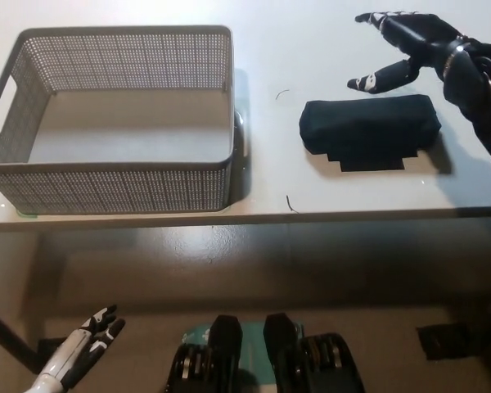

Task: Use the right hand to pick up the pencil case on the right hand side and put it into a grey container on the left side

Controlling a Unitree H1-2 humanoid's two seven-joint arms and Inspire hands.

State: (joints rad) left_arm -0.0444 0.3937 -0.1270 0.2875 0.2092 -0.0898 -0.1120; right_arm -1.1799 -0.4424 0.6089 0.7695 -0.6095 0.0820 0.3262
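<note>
A black pencil case [368,131] lies flat on the white table [335,49], right of centre. My black right hand [417,53] hovers open just behind and above the case's far right end, fingers spread and pointing left, holding nothing. The grey perforated container [106,176] stands on the table's left side with nothing visible inside. Down at the lower left, below the table edge, my white left hand [86,348] rests open.
The table's front edge [245,217] runs across the middle of the picture. A gap of bare tabletop separates the container from the pencil case. A small dark object [446,340] lies on the floor at lower right.
</note>
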